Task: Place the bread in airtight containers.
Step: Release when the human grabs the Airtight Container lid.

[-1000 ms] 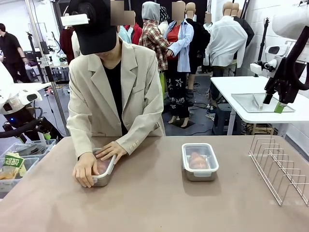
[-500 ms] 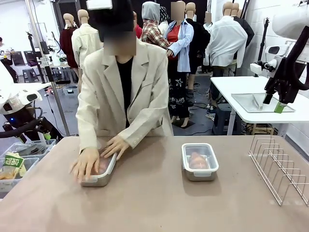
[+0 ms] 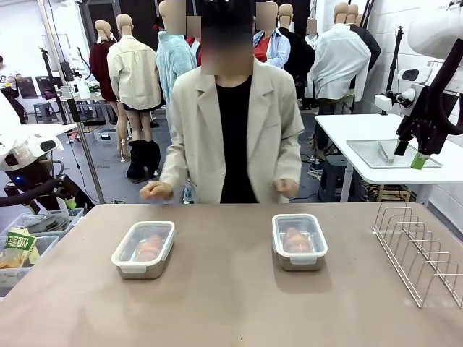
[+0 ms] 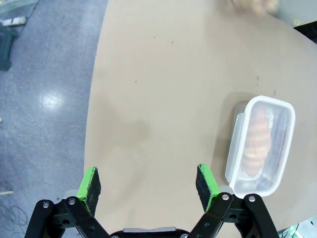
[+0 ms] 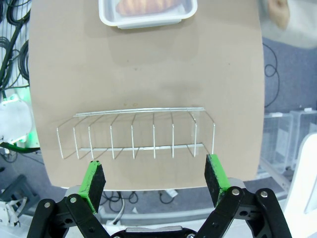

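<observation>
Two steel airtight containers with translucent lids on stand on the brown table, one at the left (image 3: 143, 249) and one at the right (image 3: 299, 241). Each holds a golden-brown bread roll, the left (image 3: 148, 247) and the right (image 3: 295, 238). In the left wrist view my left gripper (image 4: 147, 182) hangs open high above the table, with the lidded container (image 4: 260, 144) and its bread (image 4: 253, 143) off to the right of it. My right gripper (image 5: 155, 178) is open too, high over the wire rack, and a container (image 5: 147, 11) with bread (image 5: 146, 5) lies at the top edge.
A person stands at the far side with both hands (image 3: 155, 190) raised clear of the table. A wire rack (image 3: 419, 253) sits at the table's right end, also below the right gripper as the wire rack (image 5: 136, 134). Bins (image 3: 29, 238) stand left of the table.
The person has taken both hands off the left container and straightened up. That container now stands free with its lid on. Neither gripper has moved.
</observation>
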`<state>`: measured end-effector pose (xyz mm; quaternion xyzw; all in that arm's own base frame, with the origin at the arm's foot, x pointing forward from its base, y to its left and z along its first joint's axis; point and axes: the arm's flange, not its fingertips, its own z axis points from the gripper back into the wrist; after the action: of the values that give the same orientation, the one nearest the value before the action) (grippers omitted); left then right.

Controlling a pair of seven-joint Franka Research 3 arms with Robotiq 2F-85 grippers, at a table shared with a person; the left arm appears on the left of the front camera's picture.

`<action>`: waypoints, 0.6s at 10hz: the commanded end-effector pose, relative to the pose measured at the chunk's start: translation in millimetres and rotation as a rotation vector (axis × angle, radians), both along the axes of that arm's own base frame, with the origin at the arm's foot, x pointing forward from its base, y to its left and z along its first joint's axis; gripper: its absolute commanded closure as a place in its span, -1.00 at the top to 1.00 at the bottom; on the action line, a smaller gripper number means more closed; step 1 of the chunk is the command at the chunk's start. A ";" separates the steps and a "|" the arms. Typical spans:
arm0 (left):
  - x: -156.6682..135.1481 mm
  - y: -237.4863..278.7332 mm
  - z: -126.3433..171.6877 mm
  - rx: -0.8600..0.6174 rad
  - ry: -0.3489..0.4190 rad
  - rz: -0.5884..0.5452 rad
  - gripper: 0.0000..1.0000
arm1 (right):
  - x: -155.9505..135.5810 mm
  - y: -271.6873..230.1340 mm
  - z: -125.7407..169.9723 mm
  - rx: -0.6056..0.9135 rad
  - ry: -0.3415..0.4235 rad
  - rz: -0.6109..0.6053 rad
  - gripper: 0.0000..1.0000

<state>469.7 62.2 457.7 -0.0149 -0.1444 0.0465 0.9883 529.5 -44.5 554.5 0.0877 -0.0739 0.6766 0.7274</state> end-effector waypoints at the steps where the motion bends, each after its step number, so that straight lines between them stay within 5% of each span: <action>1: -1.7 2.1 1.4 0.009 0.001 -0.004 1.00 | -1.4 -0.5 -0.1 -0.007 0.004 0.011 1.00; 6: -1.7 2.1 1.4 0.009 0.001 -0.004 1.00 | -1.4 -0.5 -0.1 -0.007 0.004 0.011 1.00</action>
<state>469.7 62.2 457.7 -0.0149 -0.1444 0.0465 0.9883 529.5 -44.5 554.5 0.0877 -0.0739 0.6766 0.7274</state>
